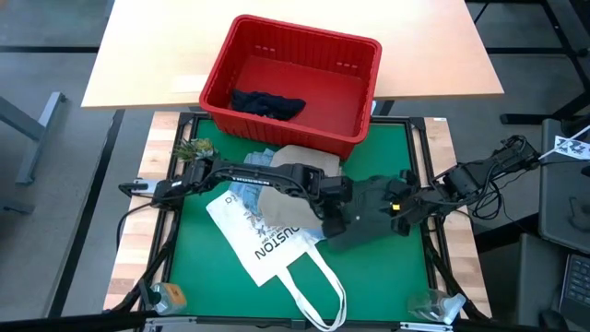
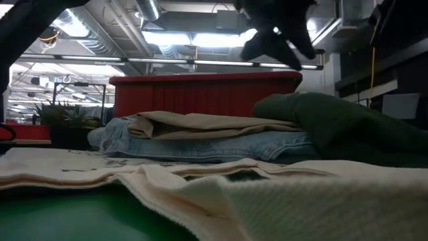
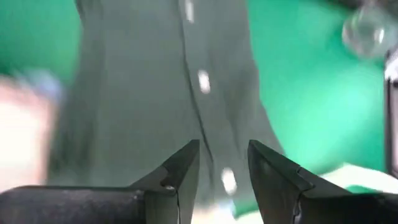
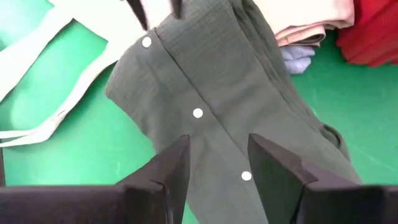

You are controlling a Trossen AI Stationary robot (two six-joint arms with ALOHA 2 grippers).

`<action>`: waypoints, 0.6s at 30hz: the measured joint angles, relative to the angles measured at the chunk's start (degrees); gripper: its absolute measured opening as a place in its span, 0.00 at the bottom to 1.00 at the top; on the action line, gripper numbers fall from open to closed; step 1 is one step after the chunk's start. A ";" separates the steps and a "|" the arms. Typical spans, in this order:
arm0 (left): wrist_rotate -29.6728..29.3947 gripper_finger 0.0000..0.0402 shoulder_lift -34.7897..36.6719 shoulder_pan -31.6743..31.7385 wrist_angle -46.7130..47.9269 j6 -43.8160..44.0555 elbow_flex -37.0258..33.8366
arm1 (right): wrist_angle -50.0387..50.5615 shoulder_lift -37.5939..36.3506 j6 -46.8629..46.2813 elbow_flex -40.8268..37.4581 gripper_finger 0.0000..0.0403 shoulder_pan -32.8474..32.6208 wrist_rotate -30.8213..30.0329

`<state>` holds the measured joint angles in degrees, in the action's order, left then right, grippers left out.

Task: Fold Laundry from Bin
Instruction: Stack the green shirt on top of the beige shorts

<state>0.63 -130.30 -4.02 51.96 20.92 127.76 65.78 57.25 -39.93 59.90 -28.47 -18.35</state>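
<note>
A dark olive buttoned shirt (image 1: 369, 221) (image 4: 211, 74) lies folded on the green mat, right of centre. Its left edge leans against a stack with beige cloth (image 1: 297, 157) lying on top of light blue jeans (image 1: 251, 184). My left gripper (image 1: 334, 218) (image 3: 222, 165) hovers open over the shirt's left part. My right gripper (image 1: 393, 210) (image 4: 217, 155) hovers open over its right part, above the button strip (image 4: 198, 113). The red bin (image 1: 304, 55) stands at the far edge with a dark navy garment (image 1: 267, 103) lying on its floor.
A white tote bag printed "HOUSTON" (image 1: 267, 242) lies spread on the mat at the near left, its handles (image 1: 318, 290) reaching the near edge. A small plant (image 1: 192, 148) stands at the far left corner. Clear plastic objects (image 1: 433, 304) sit at the near corners.
</note>
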 joint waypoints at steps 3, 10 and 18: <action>6.53 0.33 0.00 -0.06 5.55 4.65 -0.02 | 0.04 0.00 1.58 0.00 0.41 0.00 0.00; 14.56 0.33 0.00 0.13 10.05 9.02 -0.04 | 0.04 0.00 4.35 0.00 0.41 0.00 -0.02; 6.74 0.33 0.00 -0.65 10.46 12.10 -0.04 | -0.03 0.00 4.31 0.00 0.41 0.00 -0.02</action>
<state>7.37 -130.30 -4.67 62.41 33.02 127.72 65.76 57.25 -35.62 59.90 -28.47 -18.37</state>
